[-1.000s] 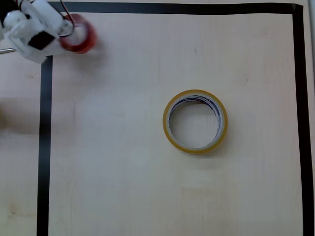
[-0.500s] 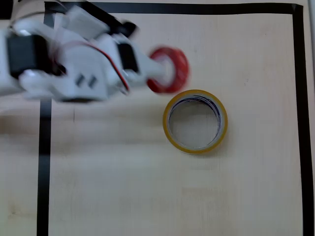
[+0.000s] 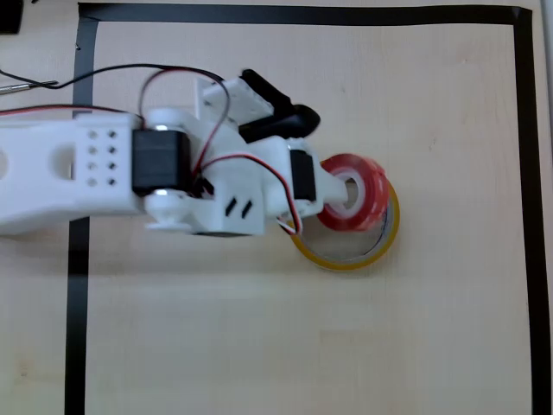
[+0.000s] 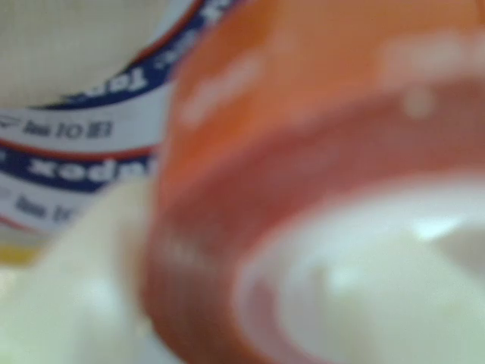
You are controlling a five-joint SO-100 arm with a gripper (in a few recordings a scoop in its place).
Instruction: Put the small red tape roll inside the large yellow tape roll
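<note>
Overhead view: I am holding the red tape roll [image 3: 352, 194] in the claw [image 3: 346, 192], one finger through its core, over the hole of the yellow tape roll [image 3: 347, 257] lying flat on the table [image 3: 259, 346]. The red roll is sitting toward the upper right of the ring, overlapping its rim there. I am judging that letting go here could land it on the rim, or nudge the yellow ring sideways.

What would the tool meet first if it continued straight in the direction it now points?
Probably the large yellow tape roll: the tool, gripping the small red tape roll, points right over its hole. Height above it is unclear.
</note>
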